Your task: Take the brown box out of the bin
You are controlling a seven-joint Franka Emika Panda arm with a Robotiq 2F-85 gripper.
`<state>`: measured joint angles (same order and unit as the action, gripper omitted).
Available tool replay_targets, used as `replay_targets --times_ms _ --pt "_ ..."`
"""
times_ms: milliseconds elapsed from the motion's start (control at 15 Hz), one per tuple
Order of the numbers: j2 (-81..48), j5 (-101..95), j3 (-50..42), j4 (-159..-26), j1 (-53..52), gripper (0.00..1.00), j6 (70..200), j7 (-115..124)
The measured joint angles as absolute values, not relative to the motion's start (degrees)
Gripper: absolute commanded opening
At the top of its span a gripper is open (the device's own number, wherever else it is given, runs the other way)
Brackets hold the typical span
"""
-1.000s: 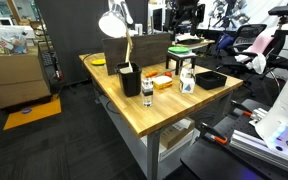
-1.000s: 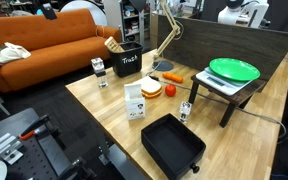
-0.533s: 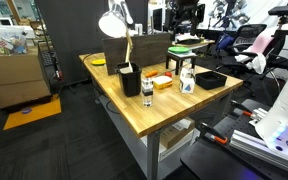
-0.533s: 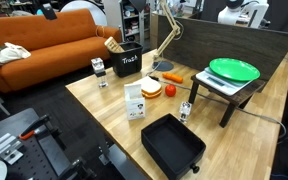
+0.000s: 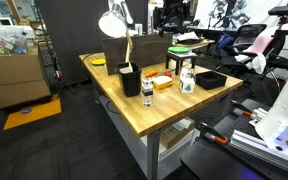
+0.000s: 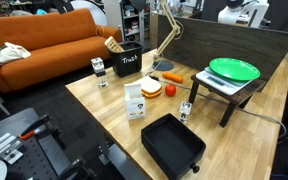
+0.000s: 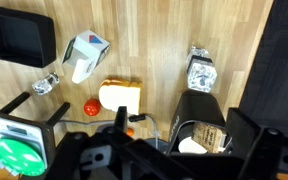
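Observation:
The black bin [image 6: 129,64] stands upright near the far edge of the wooden table; it also shows in an exterior view [image 5: 128,80] and in the wrist view [image 7: 197,108]. The brown box [image 6: 113,45] leans in the bin and sticks out over its rim. In the wrist view the brown box [image 7: 210,135] lies inside the bin beside something white. My gripper [image 7: 182,122] hangs high above the table, roughly over the bin. Its dark fingers are spread wide and hold nothing.
A white carton [image 7: 84,55], an orange-and-white item [image 7: 119,95], a small jar [image 7: 201,72] and a red object [image 7: 91,106] stand around the bin. A low black tray [image 6: 172,148] and a green plate [image 6: 234,69] on a stand lie further off. A desk lamp [image 6: 169,30] arches behind the bin.
The dark arm at the back of the table has shifted slightly sideways in an exterior view. The objects on the table have not moved.

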<state>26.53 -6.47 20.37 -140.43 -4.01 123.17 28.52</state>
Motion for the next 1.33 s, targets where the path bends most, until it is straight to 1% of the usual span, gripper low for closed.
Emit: replay_targets --times_ms 400,533,1333 --pt "11.96 -10.84 19.75 -128.32 -4.13 1.0 125.62 26.49" --pt "9.29 -11.19 19.43 -125.93 -4.23 1.0 125.59 26.11" --pt "7.69 -11.21 18.36 -124.9 -5.65 1.0 126.43 26.34"
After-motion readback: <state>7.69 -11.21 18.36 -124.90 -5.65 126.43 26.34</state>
